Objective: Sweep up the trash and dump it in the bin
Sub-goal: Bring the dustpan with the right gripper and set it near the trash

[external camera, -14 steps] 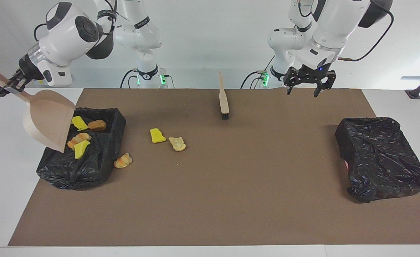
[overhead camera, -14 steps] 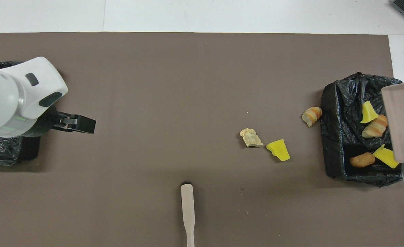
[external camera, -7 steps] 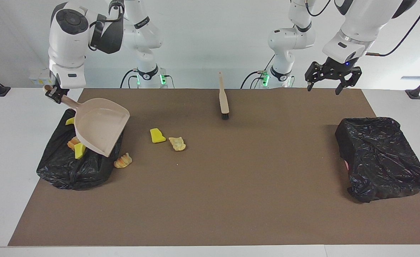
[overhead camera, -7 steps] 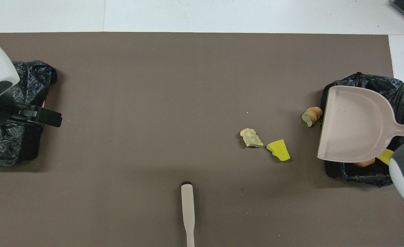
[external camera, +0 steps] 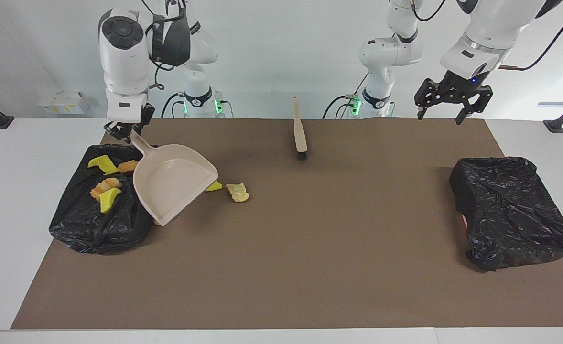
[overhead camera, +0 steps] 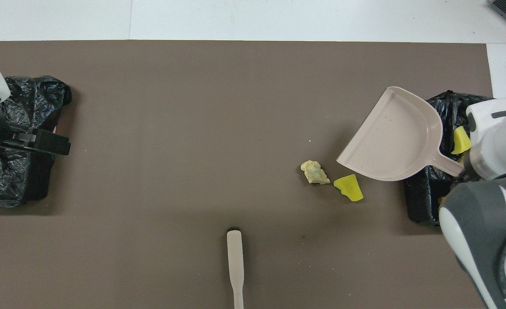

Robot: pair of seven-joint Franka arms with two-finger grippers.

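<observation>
Right tool (external camera: 127, 132) is clamping the handle of a beige plastic dustpan (external camera: 171, 184), holding it raised beside the black-bagged bin (external camera: 95, 229) at the right arm's end of the brown worktop (external camera: 310, 248). Four trash pieces (external camera: 105, 188) are lying in that bin; a yellow sponge chunk (overhead camera: 349, 189) and pale pastry piece (overhead camera: 315, 172) are lying just beside each other, nearer the worktop's middle. Left tool (external camera: 452, 98) is hanging with fingers spread, waiting.

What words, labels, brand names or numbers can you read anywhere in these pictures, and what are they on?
No text can be read in either view.
Arm links: a dark band with pale marks, too small to read.
White boxes by the wall: small yellow marks, illegible.
Dustpan, brush, both bin bags and the brown mat: no printing shows.
</observation>
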